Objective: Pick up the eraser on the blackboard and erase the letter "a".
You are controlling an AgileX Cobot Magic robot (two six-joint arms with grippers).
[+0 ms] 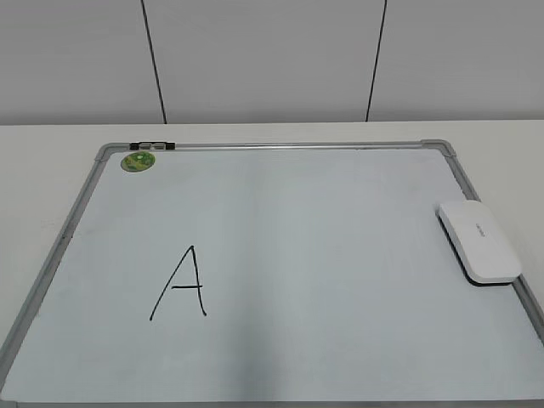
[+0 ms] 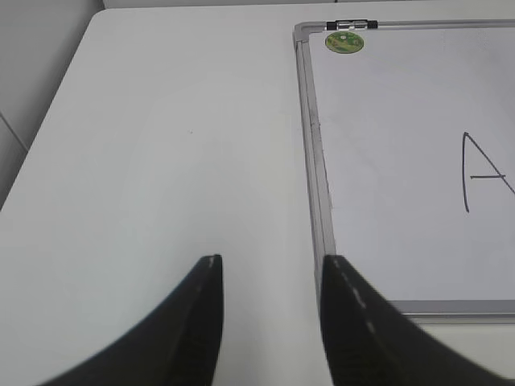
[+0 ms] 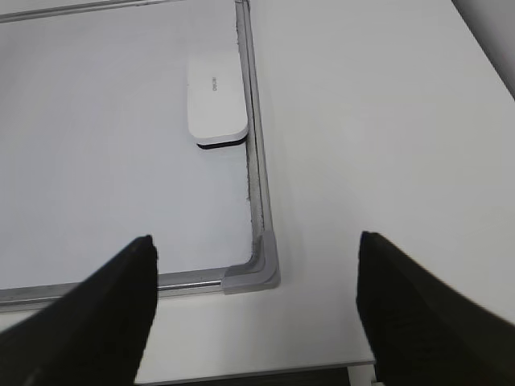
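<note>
The white glossy eraser point(image 1: 478, 240) lies on the blackboard point(image 1: 323, 255) against its right frame, and it also shows in the right wrist view point(image 3: 216, 107). No small letter "a" shows in any view; only a large capital "A" point(image 1: 180, 285) is on the board's left half. My left gripper point(image 2: 272, 261) is open and empty over the bare table, just left of the board's left frame point(image 2: 310, 161). My right gripper point(image 3: 256, 240) is wide open and empty above the board's near right corner point(image 3: 259, 269), well short of the eraser. Neither gripper shows in the exterior view.
A small round green magnet point(image 1: 138, 161) sits in the board's far left corner, next to a clip on the top frame point(image 1: 153, 145). White table point(image 1: 51, 161) surrounds the board. The table's near edge point(image 3: 322, 371) is close under my right gripper.
</note>
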